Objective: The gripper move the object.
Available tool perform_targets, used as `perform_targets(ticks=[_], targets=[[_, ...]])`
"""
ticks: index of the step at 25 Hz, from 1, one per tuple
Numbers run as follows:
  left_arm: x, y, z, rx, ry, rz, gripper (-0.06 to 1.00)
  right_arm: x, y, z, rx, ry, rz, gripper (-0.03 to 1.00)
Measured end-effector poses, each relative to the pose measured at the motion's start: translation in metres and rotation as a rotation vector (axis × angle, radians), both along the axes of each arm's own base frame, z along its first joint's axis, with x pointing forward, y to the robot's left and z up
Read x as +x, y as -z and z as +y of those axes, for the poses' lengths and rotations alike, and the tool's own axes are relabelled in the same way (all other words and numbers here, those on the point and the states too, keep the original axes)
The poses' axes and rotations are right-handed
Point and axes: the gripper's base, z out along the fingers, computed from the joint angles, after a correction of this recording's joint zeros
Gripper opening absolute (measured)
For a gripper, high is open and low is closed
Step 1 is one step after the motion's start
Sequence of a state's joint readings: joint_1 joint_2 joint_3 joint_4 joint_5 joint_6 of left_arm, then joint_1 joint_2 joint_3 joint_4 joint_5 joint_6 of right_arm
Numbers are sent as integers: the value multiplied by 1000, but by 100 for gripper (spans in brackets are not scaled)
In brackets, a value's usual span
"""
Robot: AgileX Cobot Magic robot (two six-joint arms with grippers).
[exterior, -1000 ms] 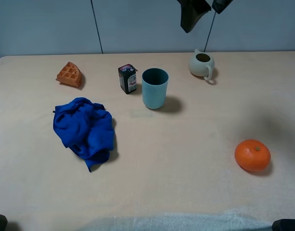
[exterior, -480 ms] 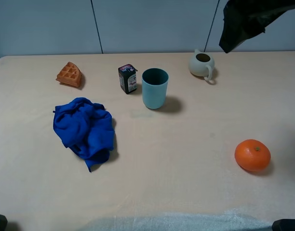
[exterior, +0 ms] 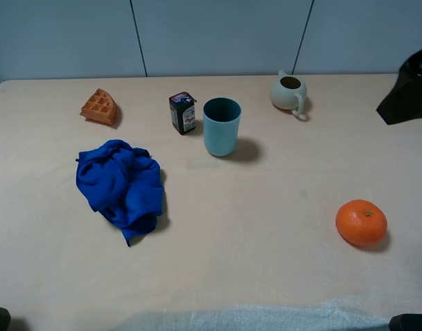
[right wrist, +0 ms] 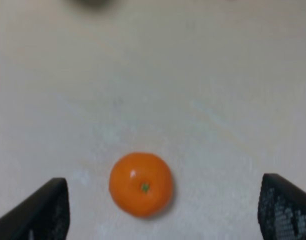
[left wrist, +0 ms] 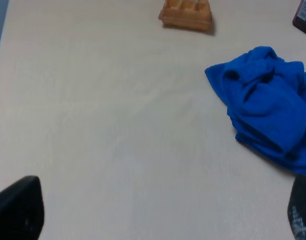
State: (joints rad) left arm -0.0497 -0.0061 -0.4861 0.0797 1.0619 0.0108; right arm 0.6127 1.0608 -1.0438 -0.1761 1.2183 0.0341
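Observation:
The object, a small black carton (exterior: 183,112) with a pink and white label, stands upright at the back of the table, just left of the teal cup (exterior: 221,126). A corner of the carton (left wrist: 304,11) also shows in the left wrist view. My right gripper (exterior: 406,94) hangs in the air at the far right edge, well away from the carton. In its wrist view the right gripper (right wrist: 164,220) is open and holds nothing, with the orange fruit (right wrist: 141,184) on the table below. My left gripper (left wrist: 160,215) is open and empty above bare table near the blue cloth (left wrist: 268,107).
A crumpled blue cloth (exterior: 121,181) lies left of centre. A waffle wedge (exterior: 99,107) sits at the back left and a cream jug (exterior: 289,92) at the back right. The orange fruit (exterior: 361,222) rests at the front right.
The right arm has swung from the top middle of the exterior view out to the far right edge. Nothing on the table has moved.

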Motion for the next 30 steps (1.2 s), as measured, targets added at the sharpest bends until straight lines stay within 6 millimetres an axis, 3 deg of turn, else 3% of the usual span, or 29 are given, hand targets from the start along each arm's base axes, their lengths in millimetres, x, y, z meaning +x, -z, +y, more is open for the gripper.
perform_targets(ticks=[8, 11, 14, 22, 26, 30], targets=[[0, 0, 0, 0, 0, 0, 99, -32, 2, -60, 78, 300, -80, 58], [0, 0, 0, 0, 0, 0, 99, -56, 0, -86, 111, 452, -176, 58], [0, 0, 0, 0, 0, 0, 99, -85, 2, -99, 146, 549, -290, 58], [0, 0, 0, 0, 0, 0, 99, -153, 39, -105, 210, 667, -512, 58], [0, 0, 0, 0, 0, 0, 99, -169, 54, -100, 291, 641, -577, 58], [0, 0, 0, 0, 0, 0, 99, -170, 65, -98, 318, 628, -602, 60]])
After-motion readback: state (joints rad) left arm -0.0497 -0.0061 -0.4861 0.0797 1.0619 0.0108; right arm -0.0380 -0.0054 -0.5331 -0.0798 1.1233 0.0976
